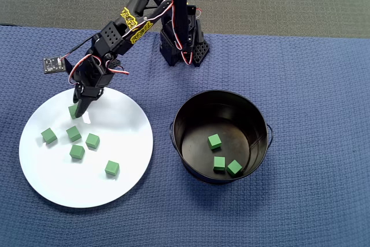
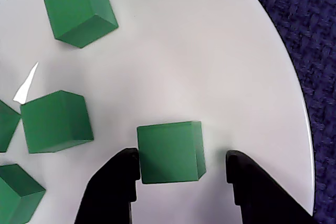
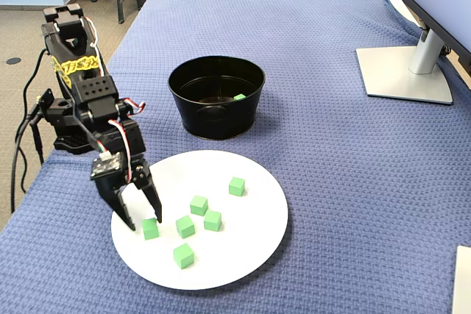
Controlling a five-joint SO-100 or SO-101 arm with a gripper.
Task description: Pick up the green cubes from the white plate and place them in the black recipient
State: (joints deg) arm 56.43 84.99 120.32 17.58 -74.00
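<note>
Well, the biggest thing is the desk (image 1: 324, 85), covered by a blue woven cloth. Next comes the black arm (image 1: 139, 21), which has yellow labels with dark letters too small to read. The white plate (image 1: 58, 189) is big, round, flat and plain, and it lies on the left in the overhead view. The black recipient (image 1: 254, 117) is a round pot with straight walls, a shiny inside and small side handles; it sits to the right of the plate, a little apart from it. Three green cubes (image 1: 214, 140) lie inside the pot. Six more green cubes lie on the plate, all small and dull green.

The tool (image 2: 184, 169) is down on the plate near its rim, with its two black fingers spread open. One cube (image 2: 170, 152) sits between the fingers. The left finger (image 2: 118, 182) touches the cube's side in the wrist view, and the right finger (image 2: 252, 187) stands a little away from it.
</note>
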